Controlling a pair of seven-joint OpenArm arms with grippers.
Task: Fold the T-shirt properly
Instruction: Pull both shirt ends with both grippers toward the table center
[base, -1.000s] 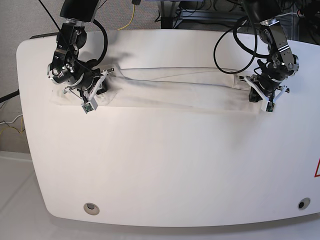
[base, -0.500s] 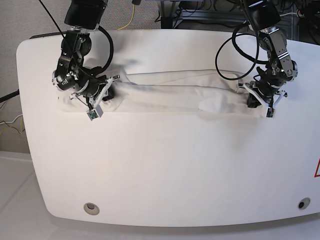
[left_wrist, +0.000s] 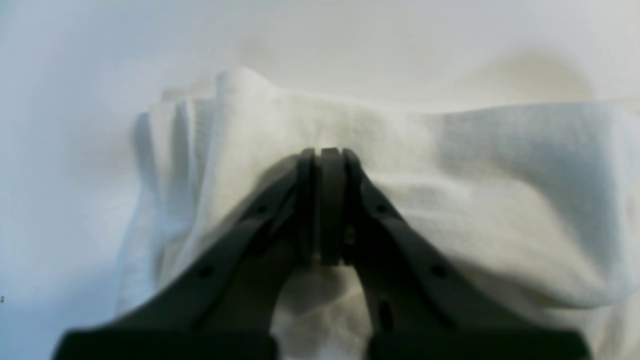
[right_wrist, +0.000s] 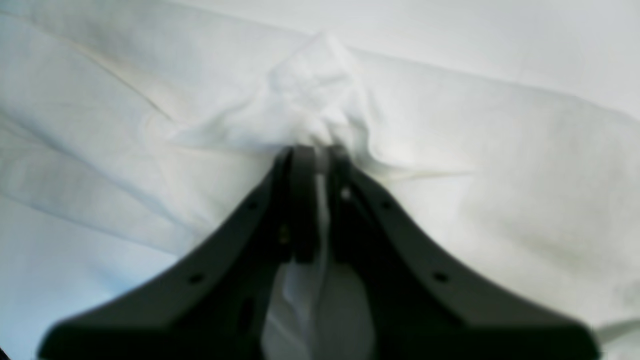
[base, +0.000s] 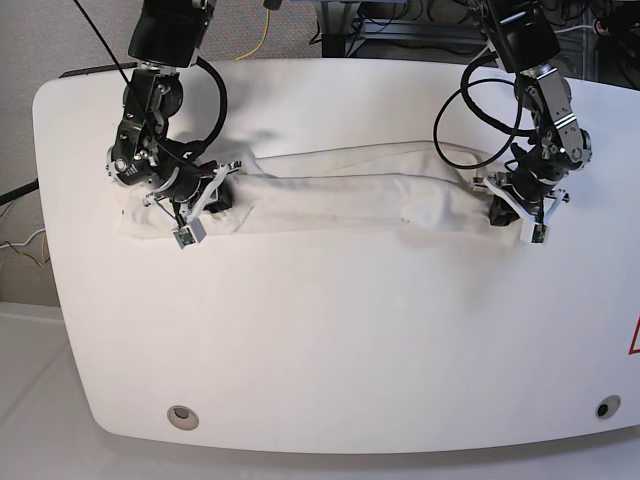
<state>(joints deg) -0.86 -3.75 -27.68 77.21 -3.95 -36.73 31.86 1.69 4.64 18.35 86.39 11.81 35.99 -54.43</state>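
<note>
Shirt: the shirt (base: 350, 190) lies as a long band across the upper table (base: 330, 340).
Left tool (left_wrist: 322, 210): clenched on a bunched shirt end.
Right tool (right_wrist: 312, 205): clenched on cloth too.
My step: I carry both ends level, with the band slack.
Change: the band sags more and both tools sit closer together than a second ago.

Two black arms with looping black cables

Left pincer (base: 512, 205) and right pincer (base: 205, 190) have matte black fingers (left_wrist: 400, 235) dotted with small holes, set in white brackets; metallic joints sit above.
</note>
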